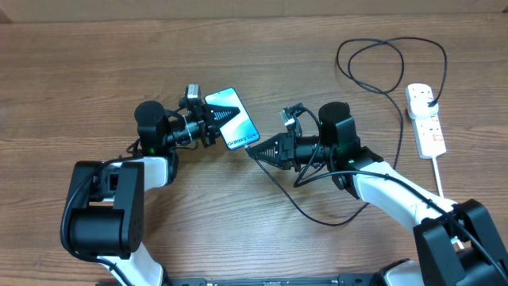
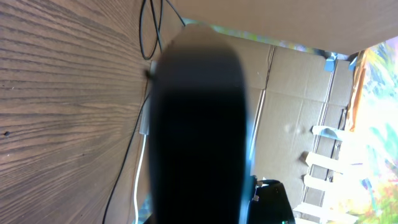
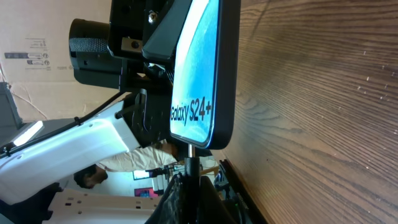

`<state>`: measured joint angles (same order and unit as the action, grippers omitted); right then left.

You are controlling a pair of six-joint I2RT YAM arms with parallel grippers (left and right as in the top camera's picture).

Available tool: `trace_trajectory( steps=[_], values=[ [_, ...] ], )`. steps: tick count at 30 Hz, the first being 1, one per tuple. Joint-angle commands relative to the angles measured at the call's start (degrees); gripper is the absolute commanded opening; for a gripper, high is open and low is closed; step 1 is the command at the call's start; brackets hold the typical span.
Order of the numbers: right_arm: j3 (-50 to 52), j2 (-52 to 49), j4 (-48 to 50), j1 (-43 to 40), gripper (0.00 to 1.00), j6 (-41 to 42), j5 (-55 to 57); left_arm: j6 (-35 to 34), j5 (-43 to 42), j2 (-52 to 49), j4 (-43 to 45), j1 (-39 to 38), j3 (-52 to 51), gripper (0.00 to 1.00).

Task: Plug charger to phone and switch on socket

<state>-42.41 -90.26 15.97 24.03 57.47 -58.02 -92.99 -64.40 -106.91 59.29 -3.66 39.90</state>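
While aloft, one phone (image 1: 232, 117), one charger (image 3: 191, 151).

**What I count from my station**

I count one phone (image 1: 232, 117), one charger (image 1: 338, 59), and one socket (image 1: 425, 119) with one white cord (image 1: 437, 171). I also count two grippers, the left gripper (image 1: 213, 121) and the right gripper (image 1: 258, 151).

A brown wood-grain table (image 1: 238, 246) is spreading across the whole view, and plain cardboard boxes (image 2: 298, 93) are standing beyond its edge.
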Motion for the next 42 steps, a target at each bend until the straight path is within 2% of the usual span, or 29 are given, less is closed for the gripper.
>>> trace_trajectory(
  steps=[1,33,42],
  values=[
    [-0.17,0.79,0.66,-0.04,0.04,1.11,1.44,0.24,-0.37,1.68,0.72,0.28,1.64,0.04],
    [-0.17,0.79,1.62,0.09,0.04,6.25,10.67,0.22,1.38,1.68,0.72,0.20,1.62,0.04],
    [-0.17,0.79,2.05,3.74,0.04,6.64,15.13,0.20,3.65,1.68,0.72,-1.42,1.62,0.04]
  ],
)
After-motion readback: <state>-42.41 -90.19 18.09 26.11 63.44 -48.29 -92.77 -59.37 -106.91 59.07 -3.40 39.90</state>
